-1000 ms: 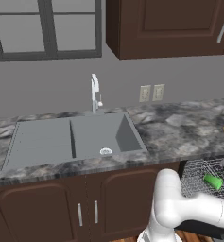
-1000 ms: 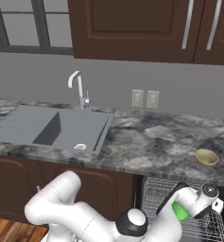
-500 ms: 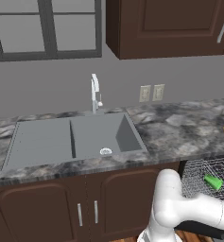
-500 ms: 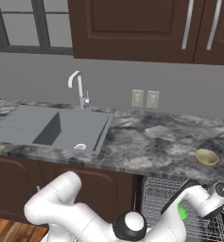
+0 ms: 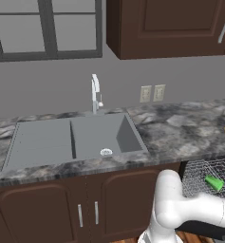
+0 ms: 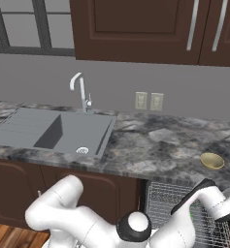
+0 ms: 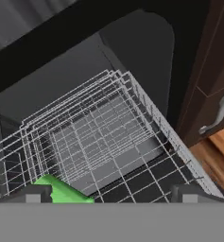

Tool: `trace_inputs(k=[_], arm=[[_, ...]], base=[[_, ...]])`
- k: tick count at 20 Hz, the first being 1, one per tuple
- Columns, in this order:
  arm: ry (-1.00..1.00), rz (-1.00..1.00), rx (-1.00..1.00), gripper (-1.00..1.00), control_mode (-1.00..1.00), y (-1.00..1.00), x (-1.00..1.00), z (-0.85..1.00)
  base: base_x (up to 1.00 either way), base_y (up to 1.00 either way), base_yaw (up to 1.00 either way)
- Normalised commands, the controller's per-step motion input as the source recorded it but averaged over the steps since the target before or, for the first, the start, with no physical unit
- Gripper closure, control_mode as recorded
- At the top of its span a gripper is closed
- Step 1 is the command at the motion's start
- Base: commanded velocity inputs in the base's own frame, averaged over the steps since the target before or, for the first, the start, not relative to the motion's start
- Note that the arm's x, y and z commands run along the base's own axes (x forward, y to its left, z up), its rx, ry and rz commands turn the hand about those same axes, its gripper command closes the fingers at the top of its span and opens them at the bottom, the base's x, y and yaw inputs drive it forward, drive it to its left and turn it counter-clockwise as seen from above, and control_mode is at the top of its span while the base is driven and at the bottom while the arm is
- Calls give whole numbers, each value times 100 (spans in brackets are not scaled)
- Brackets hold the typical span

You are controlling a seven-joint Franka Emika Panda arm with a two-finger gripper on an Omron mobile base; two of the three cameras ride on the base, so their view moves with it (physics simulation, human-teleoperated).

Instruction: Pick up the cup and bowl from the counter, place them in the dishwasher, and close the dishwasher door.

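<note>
**Cup down in the rack, bowl waiting on the table**

The cup [image 5: 213, 182] lies in the dishwasher's wire rack [image 7: 104, 137], on its side by the look of it in the left base view. In the hand view it is a green wedge [image 7: 64, 190] at the bottom edge, just beside the left fingertip [image 7: 30, 193] of the end effector [image 7: 108, 194]. Both fingertips sit far apart, with open rack between them, so the end effector is spread wide and appears to hold nothing; whether the left tip touches the cup cannot be told.

The bowl [image 6: 212, 160] is what needs handling next. It sits upright on the marbled table [image 6: 150, 145], near the front edge and above the open dishwasher [image 7: 132, 61], well apart from the sink [image 6: 53, 131]. It looks small, shallow, rigid and probably light. A smooth, curved wall would likely slip under a pinch across the full width, so the better hold is judged to be on the rim: one finger inside, one outside, coming from above. A shallow rim gives little depth to bite, so a shallow grip could let it tip or swing.

The rack's thin wires may let small dishes rock, so the bowl should be set down low, not dropped.
</note>
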Motion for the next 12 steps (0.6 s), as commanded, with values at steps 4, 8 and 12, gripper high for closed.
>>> trace_inputs(k=[4, 8, 12], arm=[[0, 0, 9, -100, -100, -11, -11, 61], [0, 0, 6, -100, -100, -10, -27, 59], [0, 0, 5, -100, -100, -5, -22, 67]], base=[[0, 0, 0], [0, 0, 0], [0, 0, 0]])
